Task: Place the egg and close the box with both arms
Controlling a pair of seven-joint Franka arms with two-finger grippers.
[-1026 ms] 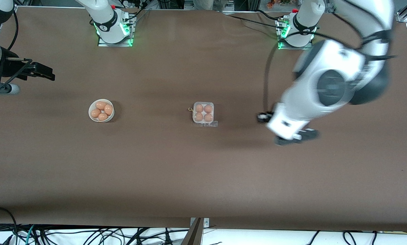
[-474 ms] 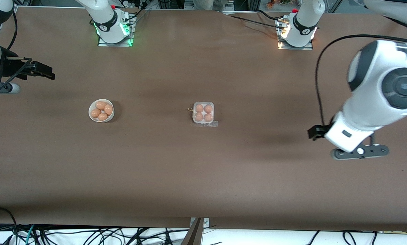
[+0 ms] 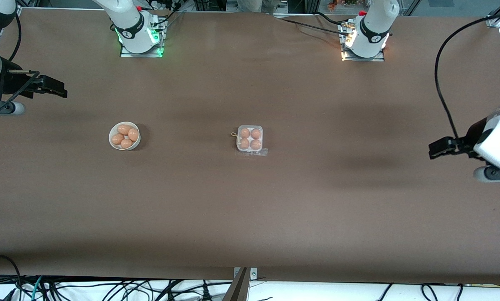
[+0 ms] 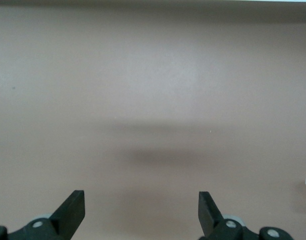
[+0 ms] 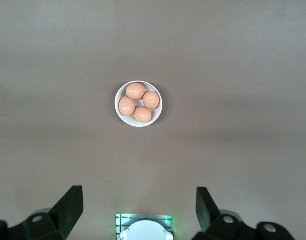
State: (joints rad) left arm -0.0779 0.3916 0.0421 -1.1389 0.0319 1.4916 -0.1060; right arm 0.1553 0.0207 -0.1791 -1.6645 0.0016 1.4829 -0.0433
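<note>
box sits mid-worktop with an egg in each of its four cells and the lid apparently down, so the job looks finished. left gripper, fingers apart and empty, hangs over bare worktop at the left arm's end. right gripper, also spread, waits high above the bowl of four spare eggs, clear of everything.

Robot lab: bolted arm bases, cables.
</note>
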